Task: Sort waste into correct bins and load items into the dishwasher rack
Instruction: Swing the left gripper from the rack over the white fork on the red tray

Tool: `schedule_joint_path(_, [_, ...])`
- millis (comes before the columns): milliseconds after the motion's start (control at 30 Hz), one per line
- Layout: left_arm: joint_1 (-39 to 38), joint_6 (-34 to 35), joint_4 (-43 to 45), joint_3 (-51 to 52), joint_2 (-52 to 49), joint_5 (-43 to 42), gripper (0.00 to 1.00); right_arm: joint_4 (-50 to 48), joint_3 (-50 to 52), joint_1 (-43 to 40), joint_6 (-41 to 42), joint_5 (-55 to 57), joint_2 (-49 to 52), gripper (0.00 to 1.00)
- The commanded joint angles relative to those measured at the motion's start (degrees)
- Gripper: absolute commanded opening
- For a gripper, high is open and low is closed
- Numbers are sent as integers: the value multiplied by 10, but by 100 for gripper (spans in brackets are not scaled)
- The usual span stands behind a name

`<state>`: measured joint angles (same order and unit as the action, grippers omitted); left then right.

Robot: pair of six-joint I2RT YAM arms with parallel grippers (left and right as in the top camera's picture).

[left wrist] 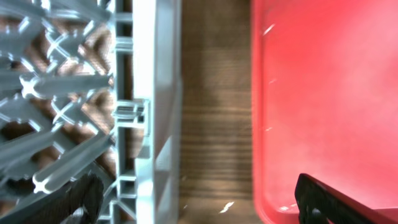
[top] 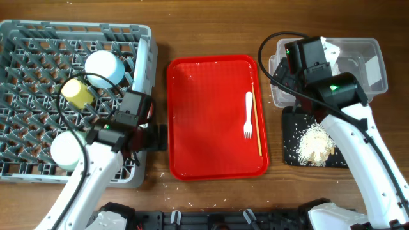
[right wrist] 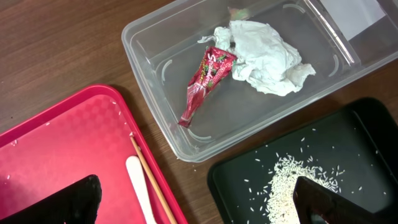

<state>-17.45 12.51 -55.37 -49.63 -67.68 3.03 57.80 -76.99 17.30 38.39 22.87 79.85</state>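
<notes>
Grey plastic is filling the left side, where the dishwasher rack (top: 19,38) is sitting on the wooden table (top: 204,25). It is carrying two pale bowls turned upside down, the back bowl (top: 104,68) and the front bowl (top: 68,151), and the yellow cup (top: 78,92) is lying tilted between them. The left gripper (left wrist: 198,183) is hovering over the strip of table between the rack's wall and the red tray (top: 211,153). Its jaws are standing wide apart and gripping nothing.

Toward the red tray's right edge, the white fork (top: 248,115) and the chopsticks (top: 257,118) are lying side by side, close together. Further right, the right gripper (right wrist: 196,186) is hanging above the near corner of the clear tub (right wrist: 155,93), its jaws spread fully and empty.

Inside the tub, the red wrapper (right wrist: 205,84) is resting against the crumpled tissue (right wrist: 264,56). Just in front of the tub, the black tray (top: 294,128) is holding a heap of rice scraps (top: 316,145), with loose grains scattered around it.
</notes>
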Motion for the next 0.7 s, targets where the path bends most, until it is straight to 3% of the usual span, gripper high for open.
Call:
schedule_joint_path(0, [4,-1,60,-10,53,-106,100,-1,-9,0,7,-3,-2,100])
schedule_joint_path(100, [4,-1,151,-10,99,-308,100,-1,-9,0,7,-3,-2,100])
schedule_joint_path(233, [4,20,257,-10,108,-414,100,-1,-9,0,7,-3,-2,100])
schedule_joint_path(333, [3,117,368,-10,76,-413,100,-1,-9,0,7,-3,-2,100])
schedule_joint_path(400, [-17,122,372,-33,26,-397,100,-1,-9,0,7,-3,-2,100])
schedule_joint_path(467, [-42,117,332,-70,-17,-362,99,-1,-9,0,7,-3,-2,100])
schedule_joint_path(600, [-115,90,119,-221,-157,-155,100,-1,-9,0,7,-3,-2,100])
schedule_joint_path(667, [-142,90,101,-259,-215,-123,100,-1,-9,0,7,-3,-2,100])
